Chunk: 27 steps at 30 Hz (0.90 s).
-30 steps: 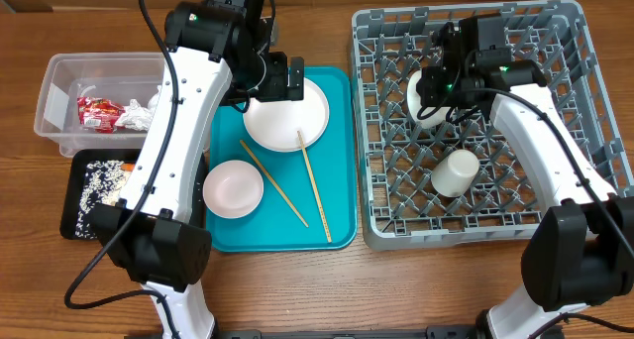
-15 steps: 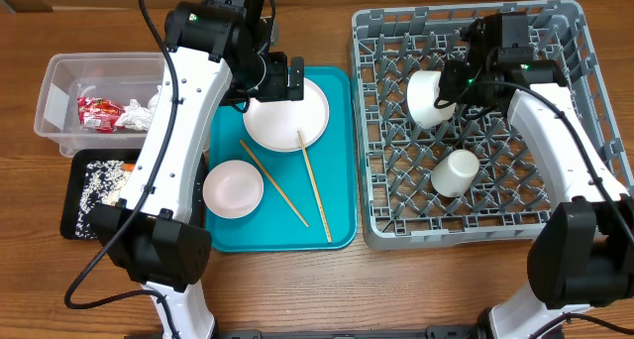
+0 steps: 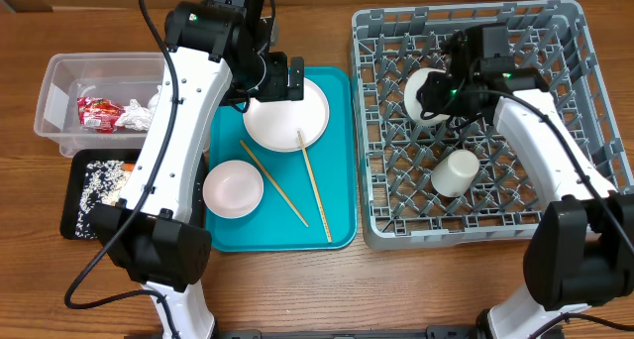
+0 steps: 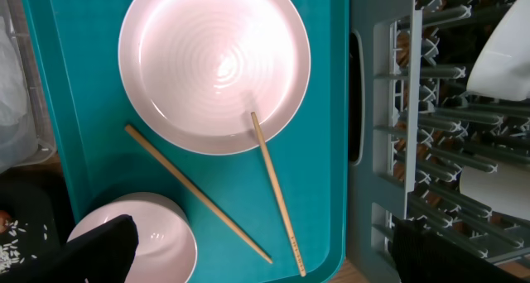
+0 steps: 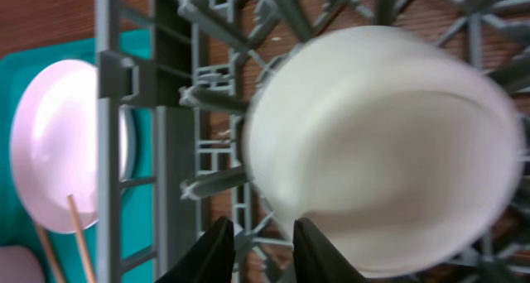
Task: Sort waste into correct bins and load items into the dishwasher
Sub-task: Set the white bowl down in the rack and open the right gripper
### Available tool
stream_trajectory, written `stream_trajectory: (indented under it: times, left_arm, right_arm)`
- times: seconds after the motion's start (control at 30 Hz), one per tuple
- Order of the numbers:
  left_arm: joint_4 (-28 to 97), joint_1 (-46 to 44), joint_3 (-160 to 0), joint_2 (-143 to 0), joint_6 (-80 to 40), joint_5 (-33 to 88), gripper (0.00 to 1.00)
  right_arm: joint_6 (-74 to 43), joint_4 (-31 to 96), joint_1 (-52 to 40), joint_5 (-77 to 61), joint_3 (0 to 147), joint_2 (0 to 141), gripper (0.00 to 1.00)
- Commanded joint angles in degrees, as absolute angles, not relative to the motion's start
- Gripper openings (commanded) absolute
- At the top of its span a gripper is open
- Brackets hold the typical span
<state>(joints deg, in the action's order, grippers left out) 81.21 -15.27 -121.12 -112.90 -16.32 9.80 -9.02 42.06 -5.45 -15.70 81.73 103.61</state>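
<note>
A small white bowl [image 3: 424,97] stands on edge among the pegs of the grey dishwasher rack [image 3: 466,238]; it is blurred in the right wrist view [image 5: 381,151]. My right gripper [image 3: 443,91] [image 5: 265,254] is at its rim, jaws slightly parted, the left finger clear of the bowl. A white cup [image 3: 455,172] rests in the rack. My left gripper [image 3: 280,78] [image 4: 273,254] hangs wide open and empty above the teal tray [image 3: 337,200], over the white plate [image 4: 214,64], a second bowl [image 4: 161,233] and two chopsticks [image 4: 277,192].
A clear tub [image 3: 57,86] at the left holds a red wrapper [image 3: 97,113] and crumpled white paper [image 3: 139,116]. In front of it a black tray [image 3: 77,215] holds rice grains [image 3: 104,178]. Brown table surrounds everything.
The right wrist swung right and came back left beside the bowl, which stayed among the pegs; its jaws have parted slightly. The left arm has not moved.
</note>
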Motion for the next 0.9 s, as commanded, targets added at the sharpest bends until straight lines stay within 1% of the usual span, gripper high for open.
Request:
stream_trajectory:
  times: [0.0,0.07,0.23,0.5,0.57,0.63,0.77,0.87]
  left_arm:
    - [81.2,-15.4,-121.7,-113.1,-15.8,9.7,1.0]
    - [81.2,-15.4,-121.7,-113.1,-15.8,9.7,1.0]
    - [81.2,-15.4,-121.7,-113.1,-15.8,9.7,1.0]
    - [81.2,-15.4,-121.7,-113.1,-15.8,9.7,1.0]
    - [81.2,-15.4,-121.7,-113.1,-15.8,9.7,1.0]
    - [81.2,-15.4,-121.7,-113.1,-15.8,9.7,1.0]
    - [81.2,-15.4,-121.7,-113.1,-15.8,9.7,1.0]
    - [81.0,-15.4,-121.7,-113.1,-15.9,10.3,1.0]
  right_arm:
    - [-9.2,41.8,-6.0,-18.7,81.3,103.0,0.28]
    - [-9.2,41.6,-6.0,-18.7,81.3,103.0,0.3]
    - [-9.2,41.0,-5.5,-18.8,82.7,102.9,0.32]
    - [-9.2,45.0,-5.4,-18.8,85.7,98.2,0.4]
    - [-9.2,47.4,-5.4,-18.7,85.7,95.8,0.46]
    - [-9.2,50.1,-5.4,-18.8,85.7,93.7,0.49]
    - [-9.3,57.3,-5.4,-19.6,85.7,90.0,0.5]
    - [-9.2,62.3,-5.5,-24.9,85.7,88.5,0.5]
